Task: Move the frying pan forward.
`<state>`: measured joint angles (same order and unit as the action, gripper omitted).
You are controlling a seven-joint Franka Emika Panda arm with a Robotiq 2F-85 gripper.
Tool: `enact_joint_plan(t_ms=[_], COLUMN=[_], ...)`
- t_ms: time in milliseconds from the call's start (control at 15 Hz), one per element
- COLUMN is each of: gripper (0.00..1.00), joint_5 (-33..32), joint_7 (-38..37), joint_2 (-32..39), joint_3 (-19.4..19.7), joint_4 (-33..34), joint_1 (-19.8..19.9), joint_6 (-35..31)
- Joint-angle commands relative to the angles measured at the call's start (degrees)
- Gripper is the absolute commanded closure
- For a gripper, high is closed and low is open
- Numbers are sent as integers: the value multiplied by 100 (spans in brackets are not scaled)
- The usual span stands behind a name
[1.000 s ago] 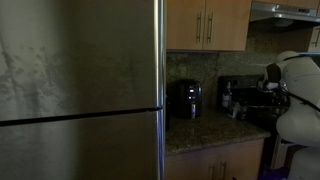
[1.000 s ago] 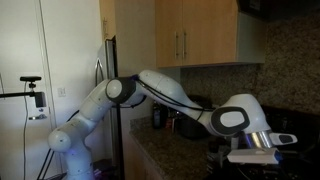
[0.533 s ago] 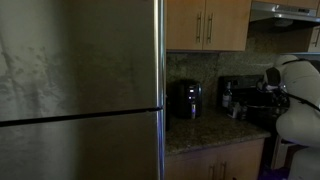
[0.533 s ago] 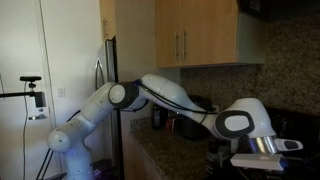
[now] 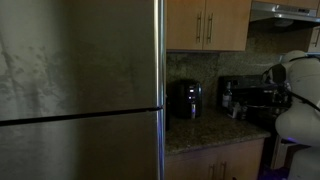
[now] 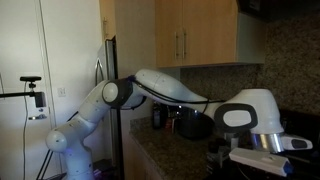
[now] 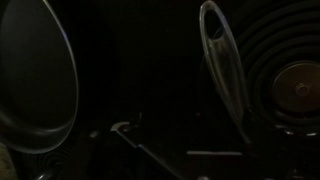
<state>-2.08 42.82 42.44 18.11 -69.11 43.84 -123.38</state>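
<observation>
The wrist view is very dark. A large round dark pan [image 7: 35,85] with a pale rim fills its left side. A long metal handle with a loop end [image 7: 222,60] slants down the middle right. I cannot tell whether that handle belongs to this pan. My gripper's fingers do not show clearly in the wrist view. In both exterior views my arm reaches toward the stove side, in the second with the white wrist [image 5: 297,95] low over the counter and the gripper [image 6: 268,156] at the frame's bottom edge. The pan is hidden in both exterior views.
A stove burner with concentric rings [image 7: 296,86] lies to the right of the handle. A black appliance [image 5: 185,98] stands on the granite counter [image 5: 205,130]. A steel fridge [image 5: 80,90] fills the left. Wooden cabinets [image 6: 195,35] hang above.
My wrist has turned a little in an exterior view. Nothing else has visibly moved.
</observation>
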Motion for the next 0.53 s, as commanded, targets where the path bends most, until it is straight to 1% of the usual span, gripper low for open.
enact_joint_plan(t_ms=[0,267,400,467], gripper=[0,0,0,0], joint_5=[327,305,170,213], joint_7=[554,893,875,704], joint_2=[-52,19,54,3], joint_3=[-241,-255,-200,-174], joint_4=[245,301,259,160], joint_1=[247,195,110,99], joint_6=[590,929,847,709])
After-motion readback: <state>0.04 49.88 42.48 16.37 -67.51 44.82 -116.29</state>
